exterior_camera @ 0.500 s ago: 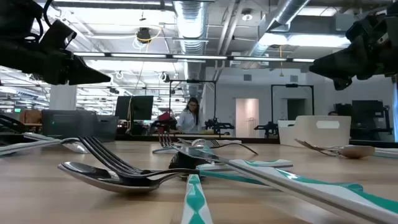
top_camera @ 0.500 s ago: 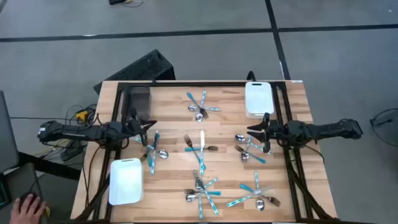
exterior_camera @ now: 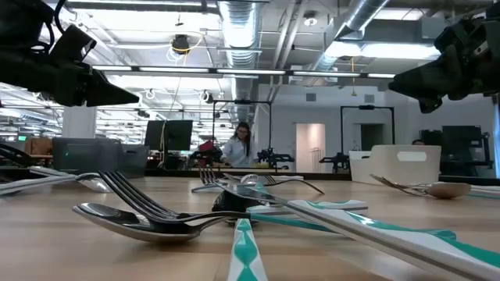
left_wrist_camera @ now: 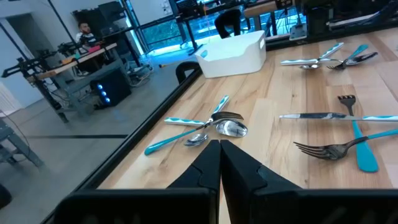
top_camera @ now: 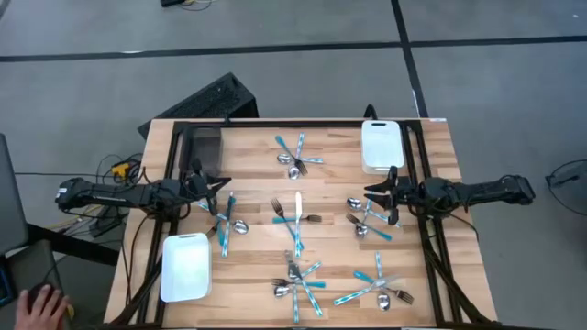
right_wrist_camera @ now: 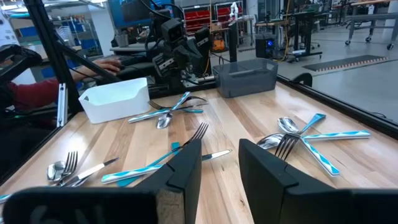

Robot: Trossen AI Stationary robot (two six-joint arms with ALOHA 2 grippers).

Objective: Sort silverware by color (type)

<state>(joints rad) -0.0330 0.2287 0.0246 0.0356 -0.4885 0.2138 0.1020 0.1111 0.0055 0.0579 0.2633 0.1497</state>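
The silverware lies in several crossed heaps of forks, spoons and knives on the wooden table: at the far middle (top_camera: 295,156), the left (top_camera: 229,220), the centre (top_camera: 295,216), the right (top_camera: 369,218) and two near the front (top_camera: 298,280) (top_camera: 376,289). My left gripper (top_camera: 225,186) hangs shut above the table's left side, nothing between its fingers (left_wrist_camera: 219,152). My right gripper (top_camera: 370,195) hangs open above the right heap, clear of it (right_wrist_camera: 221,158). In the low view both grippers (exterior_camera: 117,95) (exterior_camera: 406,82) stay well above the table.
One white tray (top_camera: 382,145) stands at the far right and another (top_camera: 185,266) at the near left. A dark grey tray (top_camera: 204,147) is at the far left. A person's hand (top_camera: 41,307) shows beyond the table's near left corner.
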